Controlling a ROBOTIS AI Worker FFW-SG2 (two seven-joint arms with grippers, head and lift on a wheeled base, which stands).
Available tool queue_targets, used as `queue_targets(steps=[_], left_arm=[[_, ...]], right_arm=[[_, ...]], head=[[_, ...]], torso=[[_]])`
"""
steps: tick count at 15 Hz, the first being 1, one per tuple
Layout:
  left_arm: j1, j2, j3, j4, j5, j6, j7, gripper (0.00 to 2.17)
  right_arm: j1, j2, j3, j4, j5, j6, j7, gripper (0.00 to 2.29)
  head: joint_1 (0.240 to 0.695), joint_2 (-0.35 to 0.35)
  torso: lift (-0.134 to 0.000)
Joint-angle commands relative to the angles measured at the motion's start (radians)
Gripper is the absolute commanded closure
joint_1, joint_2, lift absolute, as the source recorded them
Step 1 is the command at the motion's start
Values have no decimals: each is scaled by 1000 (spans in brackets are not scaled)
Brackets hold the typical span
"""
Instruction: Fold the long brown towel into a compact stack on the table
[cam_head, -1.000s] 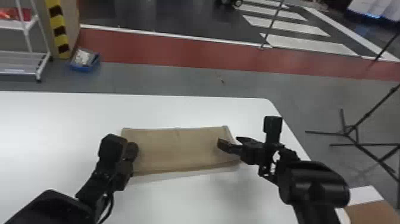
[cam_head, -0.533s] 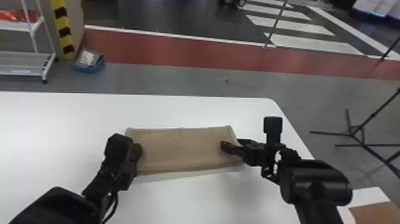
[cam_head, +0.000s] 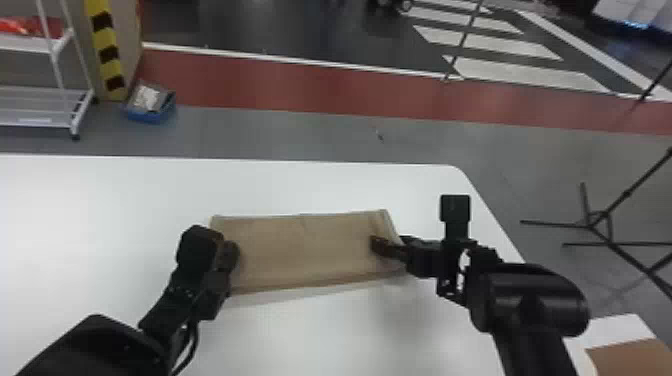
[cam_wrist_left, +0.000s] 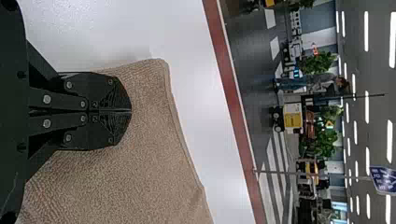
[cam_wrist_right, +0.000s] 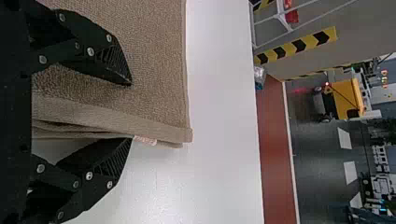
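Right claw (cam_wrist_right: 131, 112): spread, straddling the layered edge at three o'clock on the brown towel (cam_head: 305, 250), presumably to pinch every layer. Left claw (cam_wrist_left: 131, 111): pressed together over the nine o'clock end, likely for steadying. Towel: one, folded, flat on the white tabletop (cam_head: 325, 340), seemingly aligned for another fold.

The left gripper (cam_head: 229, 256) covers part of the towel's (cam_head: 305, 252) left edge. The head view's sides crop the rack (cam_head: 55, 118) and tripod (cam_head: 596, 220). Markings on the pink tag (cam_wrist_right: 145, 140) are too small to tell.
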Motion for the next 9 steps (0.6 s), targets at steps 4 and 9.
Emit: queue_targets(steps=[4, 9], left_arm=[[2, 0, -3, 0, -2, 6, 1, 1970], [3, -3, -19, -3, -3, 18, 2, 1970]], right_arm=[[47, 9, -11, -109, -72, 52, 18, 1322], [87, 69, 27, -334, -121, 141, 12, 1322]], head=[[695, -278], [695, -242]], torso=[[-112], [-112]])
